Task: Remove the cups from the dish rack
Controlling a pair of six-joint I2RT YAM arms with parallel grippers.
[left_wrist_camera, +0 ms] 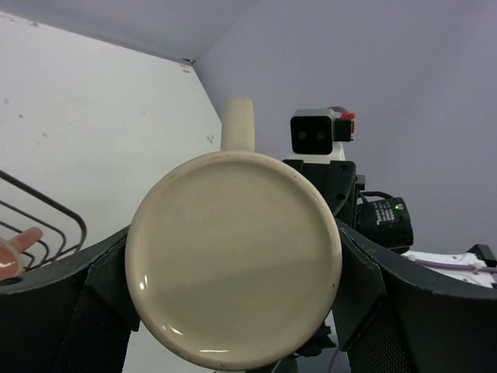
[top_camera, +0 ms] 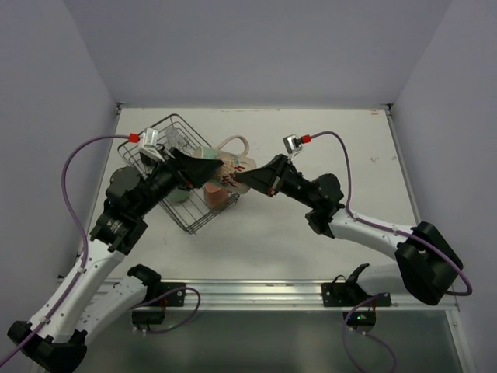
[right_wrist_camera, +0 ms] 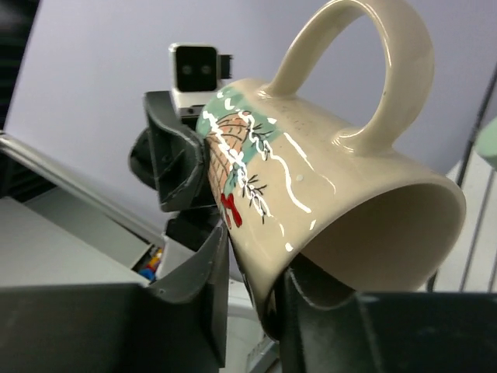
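Observation:
A cream patterned mug (top_camera: 230,169) hangs on its side in the air between both arms, above the right edge of the black wire dish rack (top_camera: 194,224). My left gripper (top_camera: 199,166) is shut on the mug's body near its base (left_wrist_camera: 233,264), one finger (left_wrist_camera: 109,289) on each side and the handle (left_wrist_camera: 238,124) pointing up. My right gripper (right_wrist_camera: 260,264) pinches the mug's rim (right_wrist_camera: 334,194), one finger outside the wall and the other inside the mouth. A salmon-pink mug (top_camera: 218,195) and a pale green cup (top_camera: 178,196) lie in the rack.
The rack sits at the left of the white table (top_camera: 334,132), tilted diagonally. Grey walls close in the table on three sides. Each wrist camera sees the other arm's camera (left_wrist_camera: 318,132) close behind the mug. Purple cables loop beside both arms.

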